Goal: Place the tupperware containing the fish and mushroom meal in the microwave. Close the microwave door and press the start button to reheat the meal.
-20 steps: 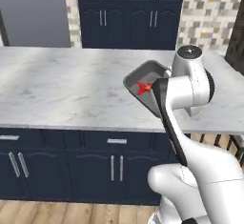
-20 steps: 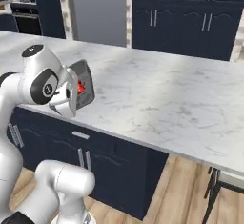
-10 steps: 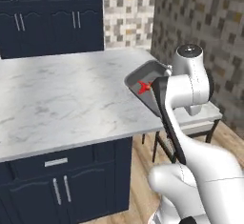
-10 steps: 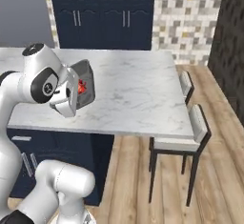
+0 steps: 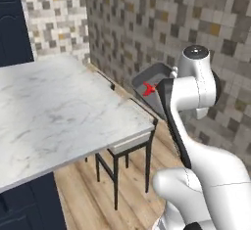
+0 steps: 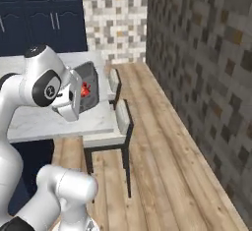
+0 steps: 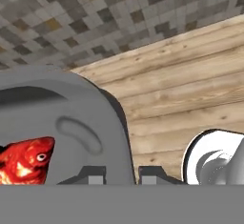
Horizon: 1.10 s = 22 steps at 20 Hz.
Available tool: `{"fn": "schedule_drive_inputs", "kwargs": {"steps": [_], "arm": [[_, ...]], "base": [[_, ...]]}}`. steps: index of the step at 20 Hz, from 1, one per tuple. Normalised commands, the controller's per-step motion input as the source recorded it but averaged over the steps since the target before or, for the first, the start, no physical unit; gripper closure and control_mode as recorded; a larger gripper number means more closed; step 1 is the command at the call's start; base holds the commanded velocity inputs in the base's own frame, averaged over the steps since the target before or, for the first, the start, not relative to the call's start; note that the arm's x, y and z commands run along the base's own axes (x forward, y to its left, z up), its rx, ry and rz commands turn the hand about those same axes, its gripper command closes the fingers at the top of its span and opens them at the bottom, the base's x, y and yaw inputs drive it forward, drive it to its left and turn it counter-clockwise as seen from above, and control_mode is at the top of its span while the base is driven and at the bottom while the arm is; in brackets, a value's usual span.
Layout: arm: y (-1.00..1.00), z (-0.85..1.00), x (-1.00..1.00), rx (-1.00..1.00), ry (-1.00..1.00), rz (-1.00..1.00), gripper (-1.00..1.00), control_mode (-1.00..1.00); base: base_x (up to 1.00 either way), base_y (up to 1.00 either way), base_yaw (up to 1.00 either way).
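Observation:
The tupperware (image 5: 156,75) is a dark grey tray, tilted and held up in the air beside the counter's corner. My gripper (image 5: 161,95) is shut on its rim. In the right base view the tupperware (image 6: 90,83) stands nearly on edge against my gripper (image 6: 78,96). The red-orange fish (image 5: 148,88) of the meal lies inside it, and also shows as a fish (image 6: 85,90) from the other side. Close up, the fish (image 7: 26,160) rests against the tupperware (image 7: 81,123), whose rim runs between my fingertips (image 7: 93,174). The microwave, its door and start button are out of view.
A white marble counter (image 5: 59,106) reaches in from the left, with two dark-legged stools (image 6: 117,119) tucked at its end. A mosaic tile wall (image 5: 147,23) stands close ahead and to the right. Wooden floor (image 6: 157,151) runs along it. Navy cabinets (image 6: 39,14) stand behind.
The whole picture has swung: the counter slid left, and the tile wall, stools and floor came into view, so the base turned. The tray stays in the gripper as before.

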Motion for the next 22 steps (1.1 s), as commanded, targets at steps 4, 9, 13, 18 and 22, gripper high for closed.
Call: {"fn": "schedule_drive_inputs", "kwargs": {"steps": [4,9,13,18,22], "arm": [[0.00,0.00,0.00,0.00,0.00,0.00,1.00,1.00],[0.00,0.00,0.00,0.00,0.00,0.00,1.00,1.00],[0.00,0.00,0.00,0.00,0.00,0.00,1.00,1.00],[0.00,0.00,0.00,0.00,0.00,0.00,1.00,1.00],[0.00,0.00,0.00,0.00,0.00,0.00,1.00,1.00]], "base": [[0.11,-1.00,-0.45],[0.46,-0.96,-0.21],[0.85,-0.79,0.12],[1.00,-0.64,0.35],[1.00,-0.41,0.41]]}}
